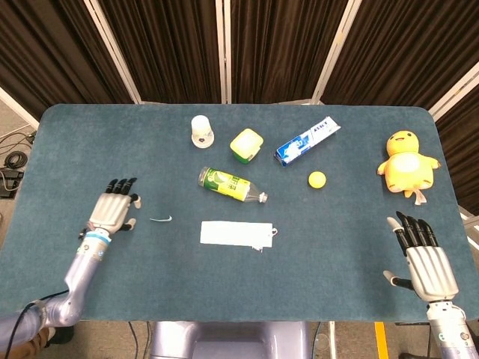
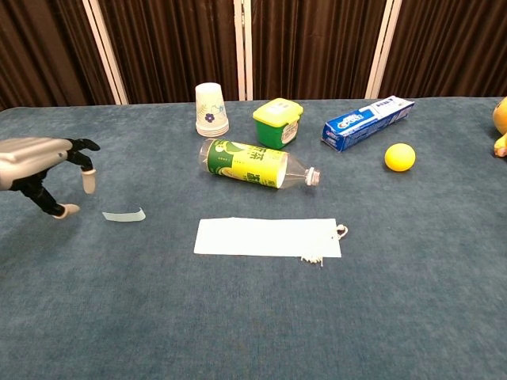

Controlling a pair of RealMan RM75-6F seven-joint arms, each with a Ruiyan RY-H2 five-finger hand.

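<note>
My left hand [image 1: 114,212] hovers over the left part of the blue table [image 1: 105,134], fingers apart and holding nothing. In the chest view the left hand [image 2: 40,162] shows with its fingertips pointing down. A small pale blue strip [image 1: 160,219] [image 2: 124,214] lies just to its right, apart from it. My right hand [image 1: 423,258] is near the table's front right corner, flat, fingers spread, empty; the chest view does not show it. A green-labelled bottle [image 1: 230,185] [image 2: 255,163] lies on its side mid-table, with a white sheet [image 1: 236,233] [image 2: 268,237] in front of it.
Toward the back stand a paper cup [image 1: 200,129] [image 2: 211,110], a yellow-lidded green tub [image 1: 246,144] [image 2: 278,122] and a toothpaste box [image 1: 307,140] [image 2: 368,121]. A yellow ball [image 1: 317,179] [image 2: 400,157] and a yellow plush duck [image 1: 406,162] lie to the right.
</note>
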